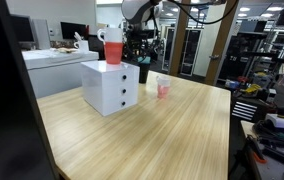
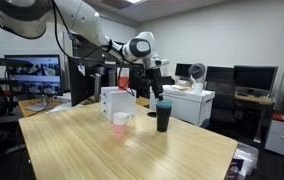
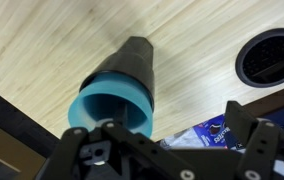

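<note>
Just below the pincer (image 2: 155,90), a dark cup with a blue rim (image 2: 163,117) is standing upright on the wooden table (image 2: 132,152). The pincer is hanging released, its jaws spread wide and grasping nothing. Near it, a small pink cup (image 2: 120,123) is sitting beside a white drawer box (image 2: 115,101).

A pale wood-grain table (image 3: 42,40) with a smooth, low-sheen finish carries a matt black plastic cup (image 3: 122,85), its blue inside slightly glossier. The white drawer box (image 1: 110,88) looks smooth and satin, like plastic.
</note>
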Action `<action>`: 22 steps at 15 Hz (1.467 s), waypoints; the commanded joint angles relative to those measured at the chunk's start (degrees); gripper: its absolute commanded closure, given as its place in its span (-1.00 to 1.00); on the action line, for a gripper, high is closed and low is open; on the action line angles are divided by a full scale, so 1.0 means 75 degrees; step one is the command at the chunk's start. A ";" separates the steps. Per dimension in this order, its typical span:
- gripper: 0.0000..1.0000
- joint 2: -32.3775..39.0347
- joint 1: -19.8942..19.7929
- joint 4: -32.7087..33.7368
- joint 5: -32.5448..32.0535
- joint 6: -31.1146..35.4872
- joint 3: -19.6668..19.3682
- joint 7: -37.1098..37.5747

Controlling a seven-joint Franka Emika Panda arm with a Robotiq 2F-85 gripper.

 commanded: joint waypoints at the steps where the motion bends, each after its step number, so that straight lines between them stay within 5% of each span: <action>1: -1.00 -0.0351 -0.0075 -0.0525 -0.0157 0.0159 0.0174 0.0101; 6: -0.87 -0.0358 -0.0137 -0.0540 -0.0143 0.0143 0.0144 0.0159; 8: -0.40 -0.0354 -0.0175 -0.0512 -0.0138 0.0140 0.0138 0.0168; 16: 0.80 -0.0361 -0.0239 -0.0470 -0.0157 0.0125 0.0138 0.0136; 22: 0.86 -0.0397 -0.0225 -0.0477 -0.0176 0.0104 0.0130 0.0135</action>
